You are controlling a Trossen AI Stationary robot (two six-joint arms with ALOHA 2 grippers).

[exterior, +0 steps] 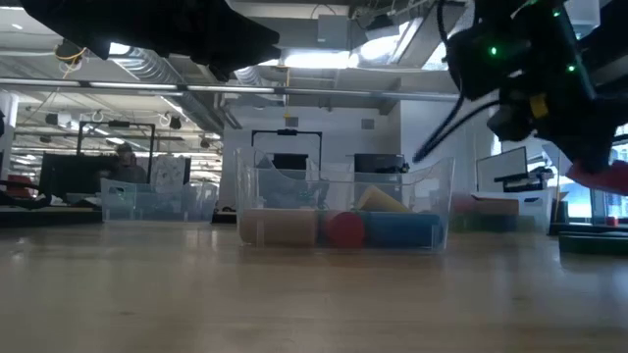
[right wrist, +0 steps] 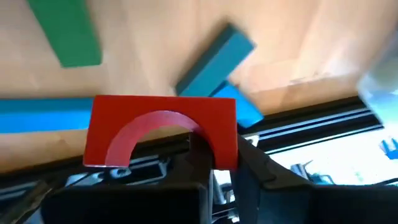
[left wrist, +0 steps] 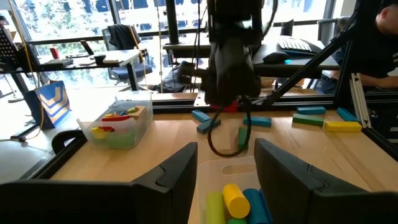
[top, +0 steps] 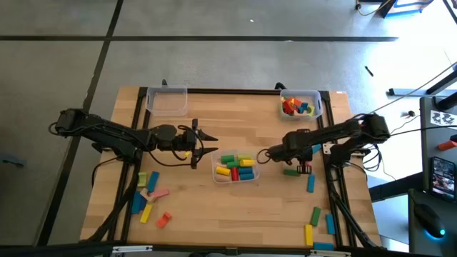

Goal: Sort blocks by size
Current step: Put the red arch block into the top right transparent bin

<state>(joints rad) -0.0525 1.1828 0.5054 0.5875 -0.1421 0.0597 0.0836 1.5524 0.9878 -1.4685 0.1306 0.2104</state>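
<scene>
At centre-right of the overhead frame, the right gripper [right wrist: 214, 158] pinched a red arch [right wrist: 161, 127] above the table, near a green block [top: 290, 171]. The left gripper [top: 207, 143], fingers spread and apparently empty, hovered left of the centre bin [top: 257, 173] of blocks [top: 235, 168].

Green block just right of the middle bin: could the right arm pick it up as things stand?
Probably not yet. The right gripper is shut on a red arch block, so its jaws are occupied. The green block lies bare on the table just below that gripper, with nothing on it; freeing the jaws should make it reachable.
</scene>
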